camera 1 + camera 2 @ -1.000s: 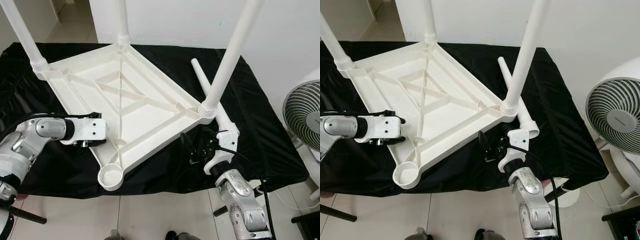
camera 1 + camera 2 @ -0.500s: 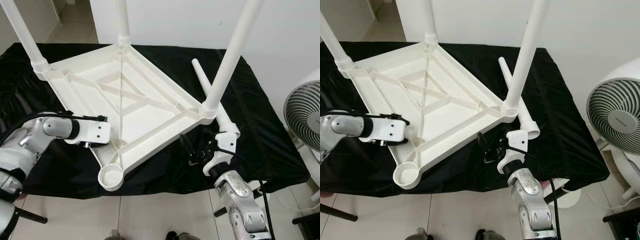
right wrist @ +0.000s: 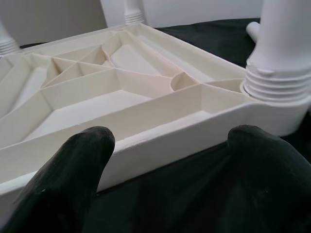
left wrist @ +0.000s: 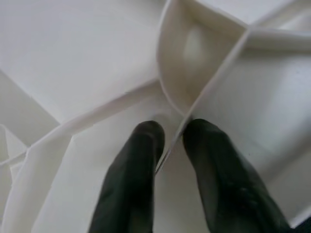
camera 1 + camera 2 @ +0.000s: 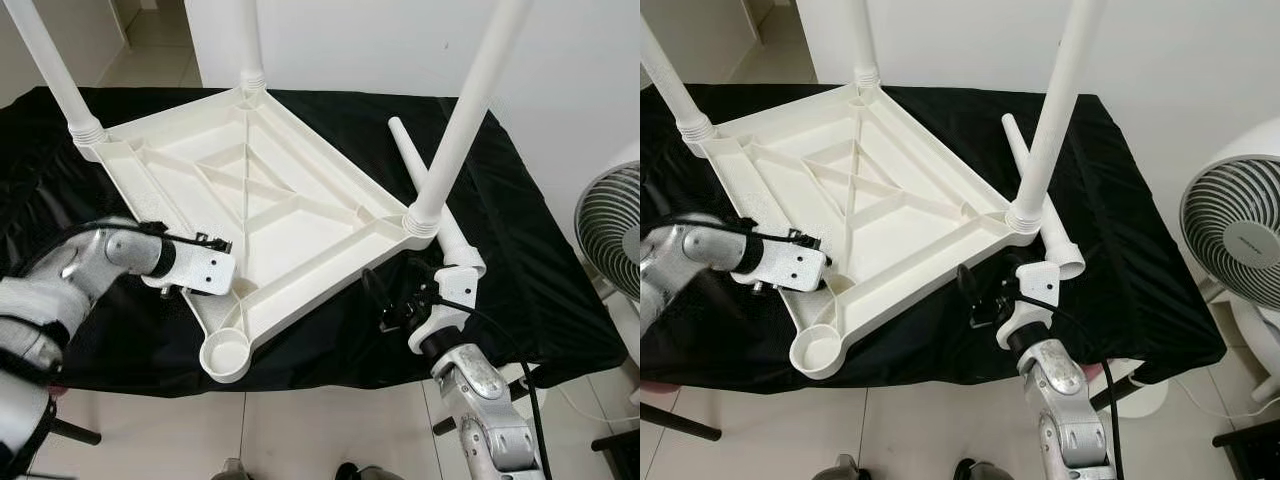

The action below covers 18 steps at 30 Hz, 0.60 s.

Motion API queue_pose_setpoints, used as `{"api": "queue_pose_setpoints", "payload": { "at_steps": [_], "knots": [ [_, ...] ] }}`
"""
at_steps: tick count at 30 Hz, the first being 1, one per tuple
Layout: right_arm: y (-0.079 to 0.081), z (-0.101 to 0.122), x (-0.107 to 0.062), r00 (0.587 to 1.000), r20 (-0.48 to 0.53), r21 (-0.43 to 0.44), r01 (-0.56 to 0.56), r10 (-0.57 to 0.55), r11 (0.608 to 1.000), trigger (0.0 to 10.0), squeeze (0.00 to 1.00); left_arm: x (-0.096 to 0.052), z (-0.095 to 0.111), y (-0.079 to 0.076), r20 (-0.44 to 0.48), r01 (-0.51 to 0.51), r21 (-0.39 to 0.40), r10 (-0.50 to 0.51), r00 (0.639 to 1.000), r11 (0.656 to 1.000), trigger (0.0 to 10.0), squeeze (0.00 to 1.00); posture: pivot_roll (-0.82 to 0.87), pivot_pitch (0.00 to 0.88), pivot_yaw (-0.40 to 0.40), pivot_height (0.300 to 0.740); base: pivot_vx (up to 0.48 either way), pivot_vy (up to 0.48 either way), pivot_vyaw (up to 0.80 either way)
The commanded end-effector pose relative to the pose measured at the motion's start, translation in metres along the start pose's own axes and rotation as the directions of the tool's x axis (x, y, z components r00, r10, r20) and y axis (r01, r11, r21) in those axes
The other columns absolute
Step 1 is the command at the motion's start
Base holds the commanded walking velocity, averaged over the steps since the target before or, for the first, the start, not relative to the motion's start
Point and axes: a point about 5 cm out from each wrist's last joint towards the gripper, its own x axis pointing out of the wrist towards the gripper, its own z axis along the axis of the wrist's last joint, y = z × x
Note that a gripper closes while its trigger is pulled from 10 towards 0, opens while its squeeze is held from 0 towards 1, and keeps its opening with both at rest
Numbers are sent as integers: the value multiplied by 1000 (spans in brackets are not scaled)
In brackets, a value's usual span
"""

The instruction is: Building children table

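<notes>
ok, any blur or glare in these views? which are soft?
Eye views: sharp and evenly lit, with sheen on the black cloth. Left wrist view: soft, the left gripper out of focus close up, the tabletop washed pale. Right wrist view: fingers blurred, the screwed-in leg crisp.

We see a white ribbed plastic tabletop (image 5: 270,215) lying upside down on black cloth, three white legs (image 5: 470,110) screwed upright into its corners, the near corner socket (image 5: 224,354) empty, and a fourth white leg (image 5: 425,185) lying beside it.
</notes>
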Motion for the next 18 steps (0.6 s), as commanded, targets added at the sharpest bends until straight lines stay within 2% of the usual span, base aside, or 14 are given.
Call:
{"api": "queue_pose_setpoints", "payload": {
  "at_steps": [1,18],
  "knots": [
    [0,-1,-3,1000,-13,-1,9,-9,1000,10000,0,7,-2,-13,11,133,-23,-133,991,991,0,0,69,138,31,740,0,0,0],
    [-1,0,-3,1000,-13,2,19,-19,1000,10000,0,7,-6,-12,14,161,-37,-161,987,986,0,0,69,149,27,740,0,0,0]
  ]
}}
